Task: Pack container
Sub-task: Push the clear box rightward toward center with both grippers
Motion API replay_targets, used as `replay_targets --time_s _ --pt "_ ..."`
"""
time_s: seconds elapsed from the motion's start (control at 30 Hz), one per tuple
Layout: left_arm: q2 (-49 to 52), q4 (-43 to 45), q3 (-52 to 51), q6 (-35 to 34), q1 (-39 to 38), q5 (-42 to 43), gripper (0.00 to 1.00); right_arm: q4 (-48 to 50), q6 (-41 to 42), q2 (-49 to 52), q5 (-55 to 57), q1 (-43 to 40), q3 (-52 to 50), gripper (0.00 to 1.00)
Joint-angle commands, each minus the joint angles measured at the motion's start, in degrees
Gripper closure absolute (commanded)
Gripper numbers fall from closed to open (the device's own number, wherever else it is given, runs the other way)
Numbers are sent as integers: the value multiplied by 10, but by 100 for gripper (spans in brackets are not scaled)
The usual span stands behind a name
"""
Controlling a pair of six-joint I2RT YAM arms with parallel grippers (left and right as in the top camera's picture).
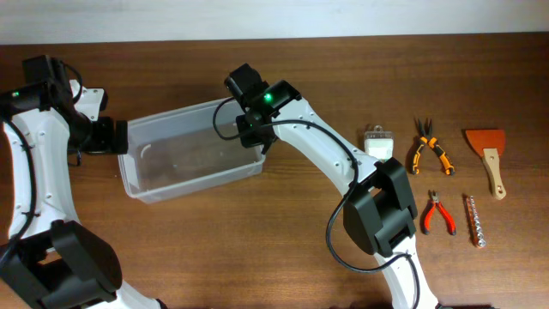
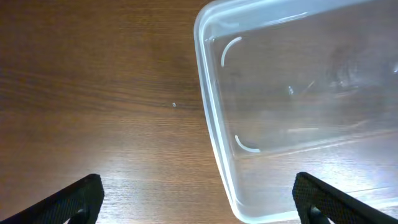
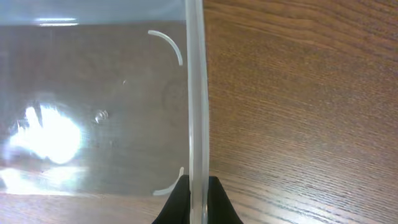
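The container is a clear plastic tub, empty, lying left of centre on the wooden table. My right gripper is shut on its right wall; the right wrist view shows both fingers pinching the rim. My left gripper is open at the tub's left end. In the left wrist view its fingers stand wide apart, one over the bare table, one over the tub's corner, touching nothing.
Tools lie at the right: a white block, orange-handled pliers, red-handled pliers, a scraper with a wooden handle and a strip of bits.
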Motion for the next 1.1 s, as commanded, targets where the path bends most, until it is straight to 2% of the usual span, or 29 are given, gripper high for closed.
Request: replay_targets --time_s 0.0,0.33,0.7,1.07 --pt "5 3 -3 9 5 19 1 -7 2 7 9 -2 12 96" --pt "5 4 -3 9 5 23 1 -63 2 6 9 -49 28 96" --pt "5 8 -3 9 5 24 1 -190 4 6 25 -138 73 96" --pt "5 12 -3 7 5 24 1 -259 3 -6 26 -148 73 96"
